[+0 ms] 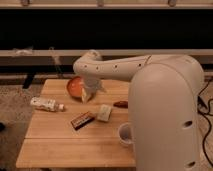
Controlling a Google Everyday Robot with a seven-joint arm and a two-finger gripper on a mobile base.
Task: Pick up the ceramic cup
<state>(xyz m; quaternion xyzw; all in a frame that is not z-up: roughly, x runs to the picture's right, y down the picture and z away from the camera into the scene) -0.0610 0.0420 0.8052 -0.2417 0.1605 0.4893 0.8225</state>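
The ceramic cup (124, 134) is small, white and round. It stands upright on the wooden table (60, 145) near the right front, partly hidden by my white arm (160, 100). My gripper (89, 93) hangs over the back of the table, in front of the orange bowl (75, 87). It is well to the left of and behind the cup.
A white plastic bottle (46, 104) lies on its side at the left. A dark snack bar (82, 120), a pale packet (104, 112) and a small red item (120, 104) lie in the middle. A dark shelf and rail run behind the table.
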